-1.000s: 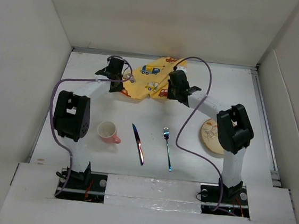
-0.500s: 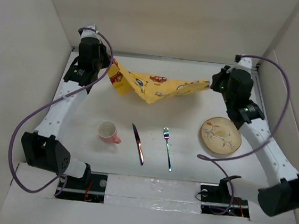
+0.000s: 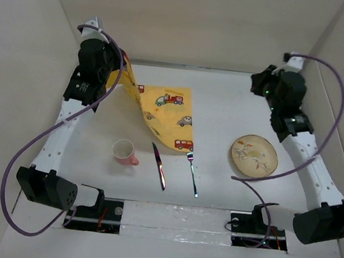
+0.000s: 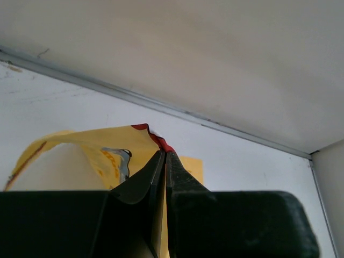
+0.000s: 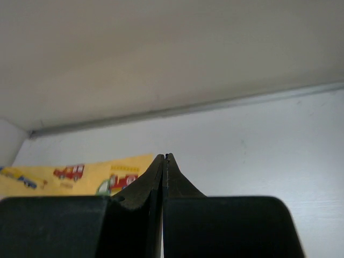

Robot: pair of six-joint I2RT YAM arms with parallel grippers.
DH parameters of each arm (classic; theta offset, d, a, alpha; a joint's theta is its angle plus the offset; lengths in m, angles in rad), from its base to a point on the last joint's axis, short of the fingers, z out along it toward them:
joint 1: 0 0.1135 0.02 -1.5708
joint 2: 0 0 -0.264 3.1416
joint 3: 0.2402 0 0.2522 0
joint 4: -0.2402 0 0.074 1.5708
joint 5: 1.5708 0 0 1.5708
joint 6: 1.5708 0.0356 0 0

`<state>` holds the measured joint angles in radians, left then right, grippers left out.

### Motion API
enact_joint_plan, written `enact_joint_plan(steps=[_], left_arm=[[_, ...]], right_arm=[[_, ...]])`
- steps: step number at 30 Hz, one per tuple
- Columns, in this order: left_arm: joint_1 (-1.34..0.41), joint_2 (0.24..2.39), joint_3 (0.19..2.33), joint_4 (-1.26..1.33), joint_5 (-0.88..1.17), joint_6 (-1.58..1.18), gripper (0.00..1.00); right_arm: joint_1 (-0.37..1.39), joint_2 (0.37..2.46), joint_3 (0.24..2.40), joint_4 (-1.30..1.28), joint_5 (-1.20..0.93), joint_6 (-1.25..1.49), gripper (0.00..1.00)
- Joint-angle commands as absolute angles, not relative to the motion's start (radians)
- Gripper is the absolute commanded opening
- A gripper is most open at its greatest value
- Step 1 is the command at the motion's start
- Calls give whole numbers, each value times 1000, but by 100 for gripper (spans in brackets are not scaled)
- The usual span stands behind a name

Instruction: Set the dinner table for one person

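The yellow cloth mat (image 3: pixel 167 113) printed with vehicles hangs by one corner from my left gripper (image 3: pixel 120 67), raised at the far left. The rest of it drapes down onto the white dinner table (image 3: pixel 223 110). In the left wrist view my left gripper (image 4: pixel 164 152) is shut on the mat's (image 4: pixel 97 141) red-edged corner. My right gripper (image 3: pixel 256 86) is shut and empty, raised at the far right, apart from the mat. In the right wrist view my right gripper (image 5: pixel 164 156) has nothing between its jaws and the mat (image 5: pixel 70 174) lies lower left.
A pink cup (image 3: pixel 124 152), a knife (image 3: pixel 159 166) and a fork (image 3: pixel 193 171) lie in a row near the front. The mat's low corner reaches the fork's tines. A patterned plate (image 3: pixel 254 156) sits at the right. Pale wall panels surround the table.
The mat's right corner has come out of my right gripper and fallen. The mat, stretched between both grippers before, now hangs from the left gripper alone and lies spread toward the cutlery.
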<state>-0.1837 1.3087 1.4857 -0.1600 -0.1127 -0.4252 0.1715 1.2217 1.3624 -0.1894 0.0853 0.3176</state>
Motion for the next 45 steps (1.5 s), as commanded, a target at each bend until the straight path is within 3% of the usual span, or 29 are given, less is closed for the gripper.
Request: enact_joint_plan(steps=[1, 7, 9, 10, 11, 12, 14, 27, 45], left_arm=[[-184, 1309, 1428, -109, -98, -443, 0], [-184, 1232, 1272, -112, -132, -436, 0], [-184, 1195, 1226, -117, -147, -431, 0], [-184, 1171, 1212, -114, -149, -430, 0], [-184, 1160, 1188, -107, -147, -428, 0], [-184, 1152, 1175, -104, -147, -428, 0], [-184, 1129, 1148, -95, -132, -428, 0], [-184, 1098, 1077, -57, -87, -425, 0], [-184, 1114, 1074, -46, -58, -428, 0]], right_arm=[[303, 1261, 1180, -135, -6, 327, 0], [547, 1490, 1031, -72, 57, 336, 0], [583, 1522, 1013, -71, 70, 333, 9], [597, 1529, 977, -61, 78, 339, 17], [609, 1532, 963, -48, 81, 342, 32], [618, 1534, 953, -35, 84, 350, 39], [618, 1566, 950, -43, 81, 357, 45], [543, 1744, 910, 158, -142, 495, 53], [462, 1847, 804, 422, -472, 675, 44]])
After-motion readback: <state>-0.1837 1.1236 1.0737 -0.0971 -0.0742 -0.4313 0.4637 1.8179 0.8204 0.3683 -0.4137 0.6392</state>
